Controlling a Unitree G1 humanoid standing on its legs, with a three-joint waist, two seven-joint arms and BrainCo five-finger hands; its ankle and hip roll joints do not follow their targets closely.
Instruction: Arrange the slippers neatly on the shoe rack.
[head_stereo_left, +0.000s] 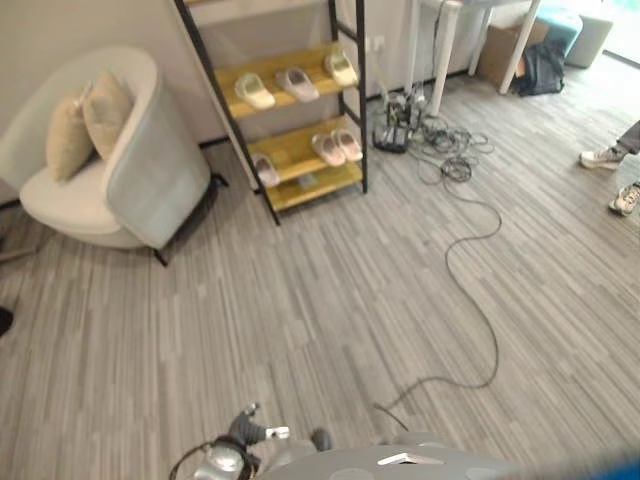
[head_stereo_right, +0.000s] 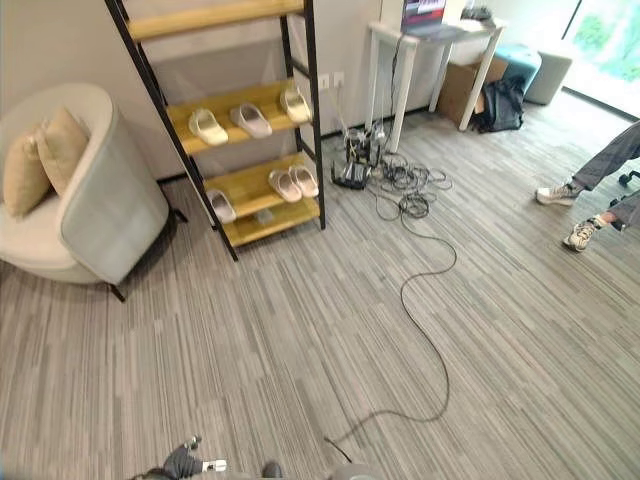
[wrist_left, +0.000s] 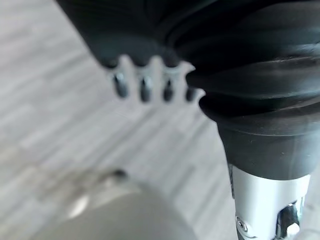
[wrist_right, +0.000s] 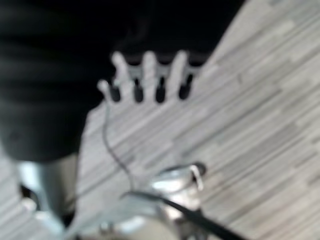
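The left hand (wrist_left: 145, 82) and right hand (wrist_right: 147, 80) hang over bare floor (head_stereo_left: 330, 300), fingers straight, holding nothing. The slippers (head_stereo_right: 250, 120) lie on the shoe rack (head_stereo_right: 225, 110), well apart from both hands. The cable (head_stereo_right: 420, 300) between could trip the robot.

No legible text, labels or numbers anywhere. Slippers (head_stereo_right: 209, 127) and shoe rack (head_stereo_right: 258, 192) carry no readable print. Laptop screen (head_stereo_right: 424, 12) is too small to read.

Left hand (wrist_left: 150, 82) hanging over floor, fingers straight; right hand (wrist_right: 145, 75) likewise, fingers straight, fully spread
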